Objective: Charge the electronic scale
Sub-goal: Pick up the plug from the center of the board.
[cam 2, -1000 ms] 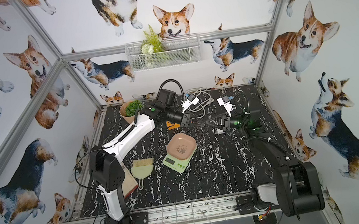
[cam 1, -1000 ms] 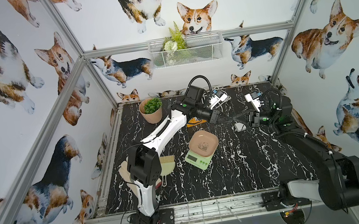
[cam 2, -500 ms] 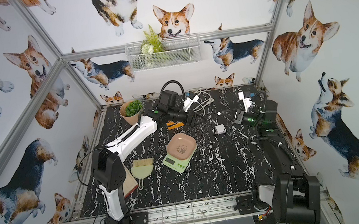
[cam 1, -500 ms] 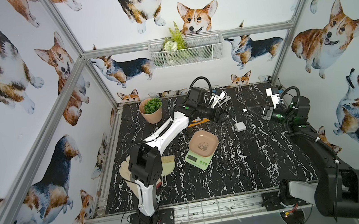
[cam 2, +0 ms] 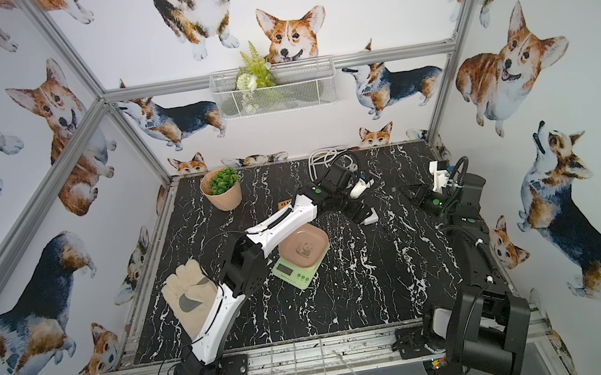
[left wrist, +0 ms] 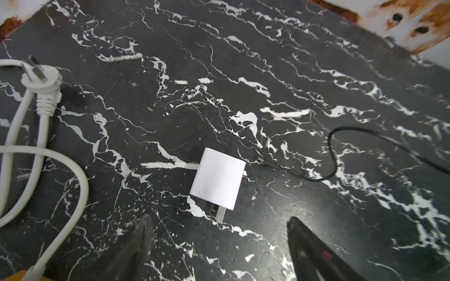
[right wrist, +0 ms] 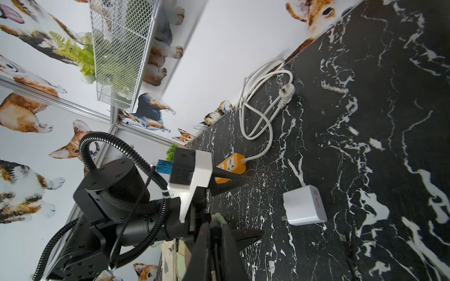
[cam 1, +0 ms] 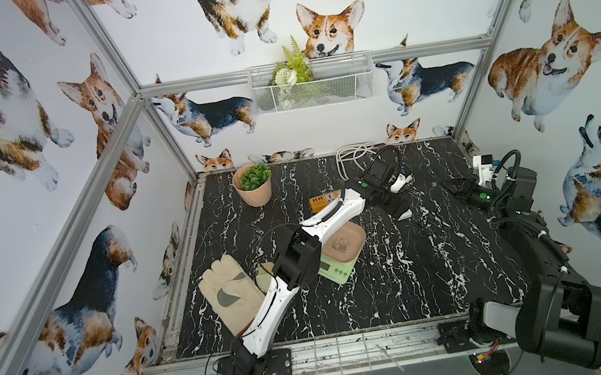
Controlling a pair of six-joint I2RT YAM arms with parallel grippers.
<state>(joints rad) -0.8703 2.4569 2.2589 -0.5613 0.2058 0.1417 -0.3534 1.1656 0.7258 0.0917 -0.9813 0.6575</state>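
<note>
left gripper (left wrist: 218, 217) spread wide, fingers either side of white charger (left wrist: 218, 178) prong end, not touching. right gripper (cam 1: 448, 185) pinched shut, well apart from charger. black cable (left wrist: 329, 142) tip just beside charger, rest cut off. electronic scale (cam 1: 335, 268) near charger, toward arm bases; left arm (cam 1: 334, 217) hides part of tray (cam 1: 348, 245) and most of orange power strip (cam 1: 322, 202).

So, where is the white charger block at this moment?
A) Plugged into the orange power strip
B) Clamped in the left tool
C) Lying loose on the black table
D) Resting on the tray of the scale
C: the white charger block lies flat on the black table with its prong bare, and the left tool stands open near it without touching it.
</note>
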